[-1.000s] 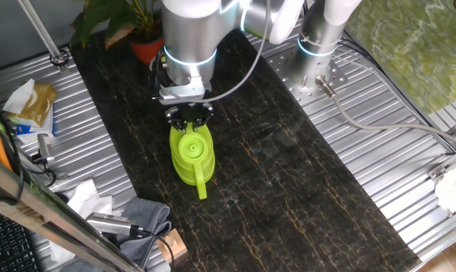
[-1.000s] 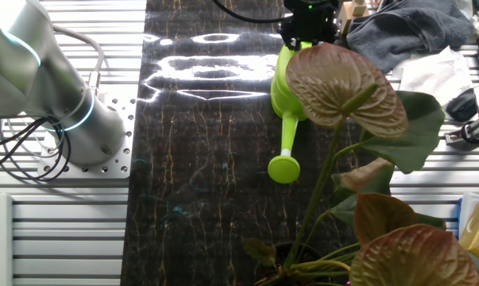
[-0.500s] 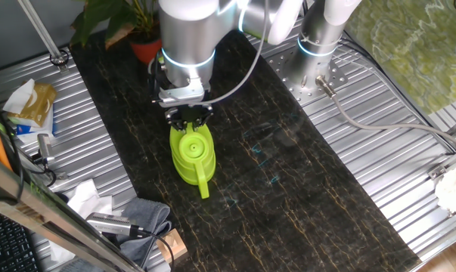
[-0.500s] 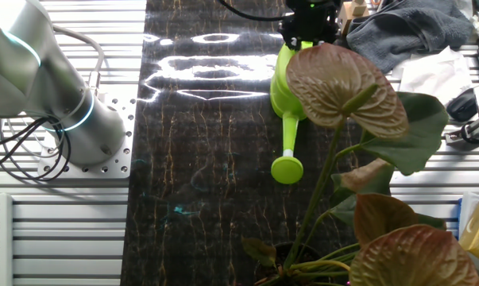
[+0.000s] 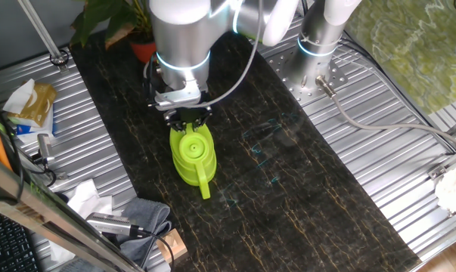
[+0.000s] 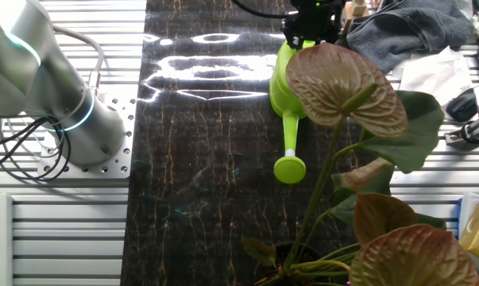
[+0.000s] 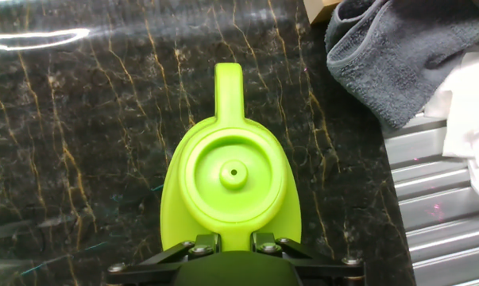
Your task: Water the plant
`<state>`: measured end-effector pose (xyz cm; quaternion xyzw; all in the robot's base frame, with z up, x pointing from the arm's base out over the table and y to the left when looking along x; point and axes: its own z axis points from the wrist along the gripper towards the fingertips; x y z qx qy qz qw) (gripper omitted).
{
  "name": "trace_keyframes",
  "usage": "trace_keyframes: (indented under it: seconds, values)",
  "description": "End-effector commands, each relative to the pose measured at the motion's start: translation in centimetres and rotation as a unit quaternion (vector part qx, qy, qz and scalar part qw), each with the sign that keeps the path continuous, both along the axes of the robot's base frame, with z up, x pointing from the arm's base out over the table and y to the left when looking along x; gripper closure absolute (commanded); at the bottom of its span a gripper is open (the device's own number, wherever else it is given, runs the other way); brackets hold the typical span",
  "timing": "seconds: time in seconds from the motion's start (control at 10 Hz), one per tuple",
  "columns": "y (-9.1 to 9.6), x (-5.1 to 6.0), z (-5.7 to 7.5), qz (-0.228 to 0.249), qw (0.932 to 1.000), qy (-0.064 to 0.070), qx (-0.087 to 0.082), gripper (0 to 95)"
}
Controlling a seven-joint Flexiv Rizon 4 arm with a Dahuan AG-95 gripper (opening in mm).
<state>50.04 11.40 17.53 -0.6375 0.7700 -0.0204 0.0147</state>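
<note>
The gripper was clamped on the spout-side top of a lime-green watering can, its spout pointing toward the plant. The can stood on the dark marble-patterned table; the plant sat at the table's far end, opposite a grey cloth.

The lime-green plastic watering can stands on the dark marble-patterned table strip, between the orange-red potted plant and the crumpled grey cloth.
</note>
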Motion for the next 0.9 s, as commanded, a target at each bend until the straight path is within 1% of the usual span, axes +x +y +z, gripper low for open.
trace_keyframes:
  seconds: [0.1,0.4,0.6,0.9]
  values:
    - [0.1,-0.1,0.4,0.002,1.0,0.0,-0.001,95.0]
    - [0.3,-0.3,1.2,0.006,0.9999,0.001,-0.008,95.0]
    - [0.5,-0.5,1.7,0.007,0.9999,0.004,-0.012,95.0]
    - [0.5,-0.7,2.2,0.007,0.9999,0.004,-0.014,95.0]
